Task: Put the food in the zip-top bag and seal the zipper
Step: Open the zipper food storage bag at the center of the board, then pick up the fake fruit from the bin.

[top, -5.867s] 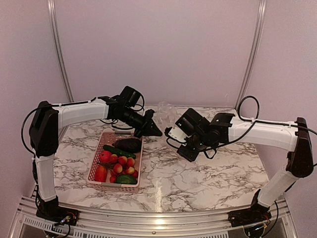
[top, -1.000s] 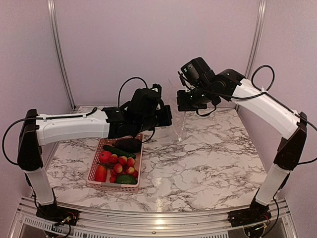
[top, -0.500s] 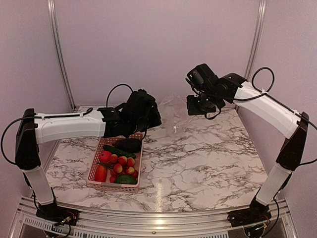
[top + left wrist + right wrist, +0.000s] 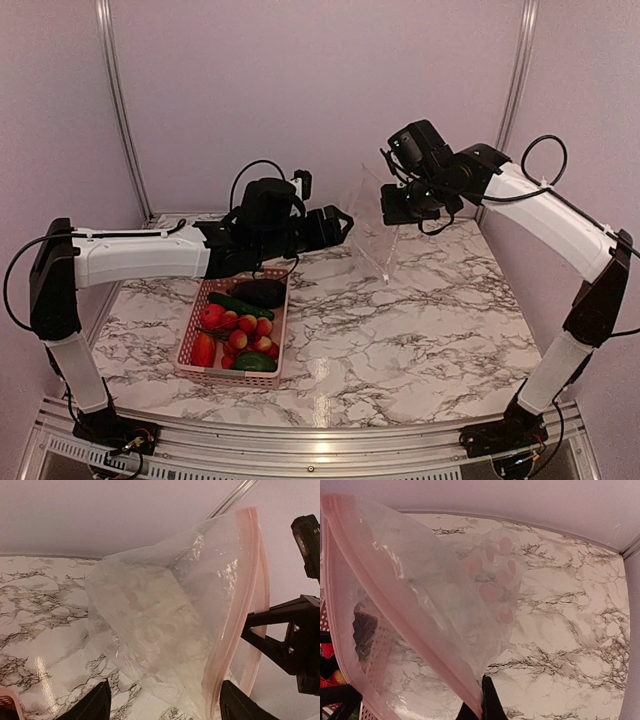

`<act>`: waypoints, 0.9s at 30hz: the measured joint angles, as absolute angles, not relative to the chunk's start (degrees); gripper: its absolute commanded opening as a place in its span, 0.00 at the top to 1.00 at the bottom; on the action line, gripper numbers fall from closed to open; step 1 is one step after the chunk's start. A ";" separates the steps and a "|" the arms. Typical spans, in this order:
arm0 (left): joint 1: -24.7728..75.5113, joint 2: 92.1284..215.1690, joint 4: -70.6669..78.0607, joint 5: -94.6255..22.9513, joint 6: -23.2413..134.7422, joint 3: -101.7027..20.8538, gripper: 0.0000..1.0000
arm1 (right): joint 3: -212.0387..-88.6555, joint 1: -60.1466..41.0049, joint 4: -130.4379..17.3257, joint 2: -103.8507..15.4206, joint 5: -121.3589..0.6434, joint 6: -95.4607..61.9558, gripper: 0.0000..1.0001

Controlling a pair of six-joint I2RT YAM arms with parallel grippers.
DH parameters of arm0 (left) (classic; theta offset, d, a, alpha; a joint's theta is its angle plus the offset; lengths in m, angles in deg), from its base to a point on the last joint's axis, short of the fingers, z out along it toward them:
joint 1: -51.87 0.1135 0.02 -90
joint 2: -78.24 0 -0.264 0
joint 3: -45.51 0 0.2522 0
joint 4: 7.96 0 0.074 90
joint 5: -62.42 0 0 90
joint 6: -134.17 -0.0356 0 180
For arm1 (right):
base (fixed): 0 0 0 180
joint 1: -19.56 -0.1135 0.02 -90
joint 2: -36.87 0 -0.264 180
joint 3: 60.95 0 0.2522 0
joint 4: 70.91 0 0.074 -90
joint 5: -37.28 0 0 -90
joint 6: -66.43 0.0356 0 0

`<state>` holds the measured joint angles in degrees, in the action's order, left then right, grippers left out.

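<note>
Marbled tabletop [image 4: 420, 320], lilac walls [image 4: 300, 90]. Toward 12 o'clock the zip-top bag [image 4: 370, 225] hangs above it, its zipper [image 4: 232, 615] parted. The right tool [image 4: 481, 702] pinches the strip. The left tool [image 4: 343, 220] stands wide, the bag's edge between its fingers. At 8 o'clock a pink basket [image 4: 190, 345] holds the food [image 4: 240, 330], the eggplant [image 4: 260, 292] included.

Clear, crinkly, glossy plastic zip-top bag [image 4: 165, 625]; matt pink zipper [image 4: 231, 610]; glossy marble-look table [image 4: 430, 330]; plastic basket [image 4: 228, 378].

Clear zip-top bag [image 4: 372, 228] aloft, zipper [image 4: 234, 610] unsealed; food [image 4: 240, 330] in basket [image 4: 186, 345]
</note>
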<state>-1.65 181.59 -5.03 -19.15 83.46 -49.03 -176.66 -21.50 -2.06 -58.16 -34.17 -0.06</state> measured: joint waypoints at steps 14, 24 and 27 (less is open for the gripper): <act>2.90 157.55 -10.25 -21.47 76.09 -27.63 0.02 | -176.91 -7.12 -0.25 -56.74 -35.00 -6.20 1.00; 5.30 155.19 6.16 -24.09 65.16 -30.47 0.35 | -177.34 -4.06 0.76 -53.72 -33.19 -9.94 1.00; 5.30 155.30 12.85 -24.50 64.31 -30.54 0.33 | -171.38 -4.50 -1.25 -52.28 -35.26 -9.90 1.00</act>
<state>5.30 155.30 12.85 -24.50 64.31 -30.54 -171.38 -4.50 -1.25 -52.28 -35.26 -9.90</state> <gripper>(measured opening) 0.650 0.003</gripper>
